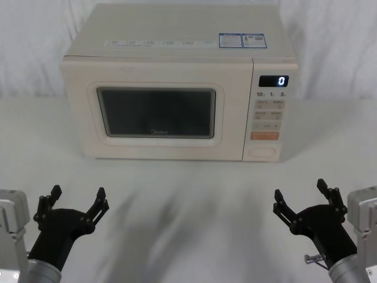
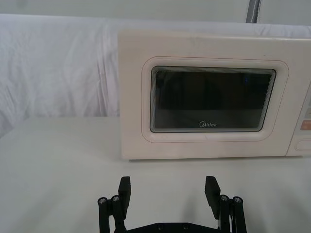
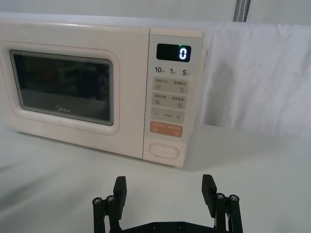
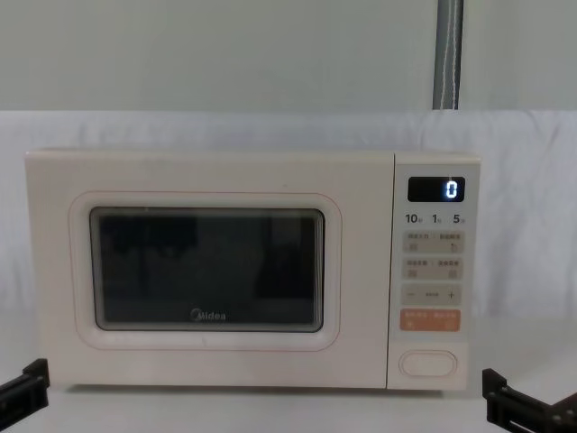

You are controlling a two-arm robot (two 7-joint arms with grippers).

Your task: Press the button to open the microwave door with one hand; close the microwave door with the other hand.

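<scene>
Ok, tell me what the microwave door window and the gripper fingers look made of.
Microwave door window: dark glass, judging by its glossy faint reflections, in a matte cream frame, probably plastic. Left gripper and right gripper fingers: matte black, plastic or coated metal; unclear which.

I'm looking down from the head at the microwave (image 1: pixel 177 82) and table (image 1: pixel 188 194). My chest camera is sitting low, facing it squarely and close. Both wrist cameras are aiming forward, sharing the microwave door (image 2: pixel 214 104); right's catching the key panel (image 3: pixel 170 102).

Two alike black claw-like grippers, left gripper (image 1: pixel 76 197) and right gripper (image 1: pixel 301 194), on silver-grey metal links.
</scene>
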